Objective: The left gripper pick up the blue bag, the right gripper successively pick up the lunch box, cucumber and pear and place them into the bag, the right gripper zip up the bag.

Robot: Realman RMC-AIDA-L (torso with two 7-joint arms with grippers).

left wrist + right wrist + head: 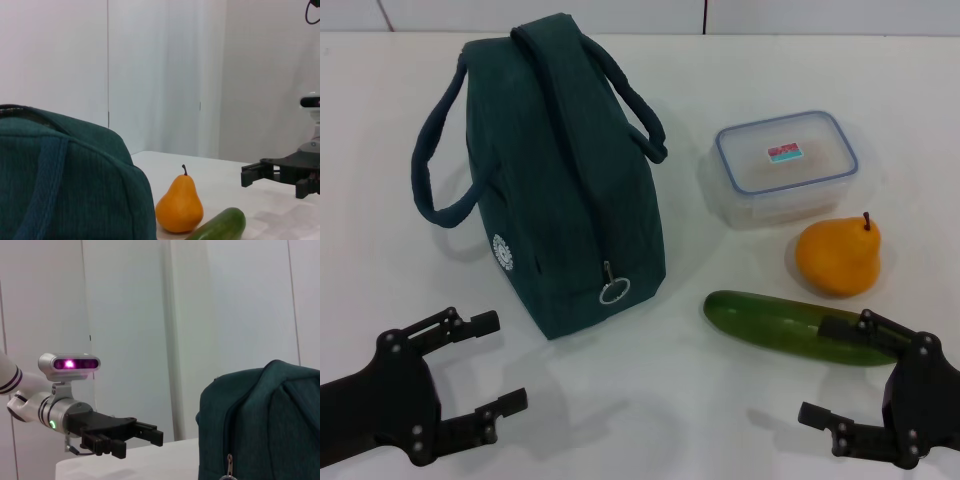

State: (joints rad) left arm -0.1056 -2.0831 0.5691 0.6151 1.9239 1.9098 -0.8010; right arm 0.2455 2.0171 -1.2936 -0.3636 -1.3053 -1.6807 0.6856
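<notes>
1. I'm looking at a plain white tabletop (620, 400) backed by pale wall panels, and all four items sit on it.
2. The large dark teal fabric bag (560, 170) stands upright left of centre, its two loop handles down at its sides and its ring zipper pull (614, 291) hanging at the near end. As far as I can see the zip is run shut along the top.
3. To its right, the clear rectangular plastic lunch box with the blue-rimmed lid (786, 165) lies farthest back. The orange-yellow pear (837, 258) is just in front of it, and the long dark green cucumber (790, 326) lies nearest me.
4. My left claw (465, 375), black and screw-studded, hovers low at the near left, fingers spread and holding nothing, well apart from the bag.
5. My right claw (840, 375) hovers at the near right, also released and empty. Its upper finger overlaps the cucumber's end in the head view, but I can't tell if it touches.
6. My read: nothing is done yet. The bag isn't lifted or opened, no item is packed, and every step remains.
</notes>
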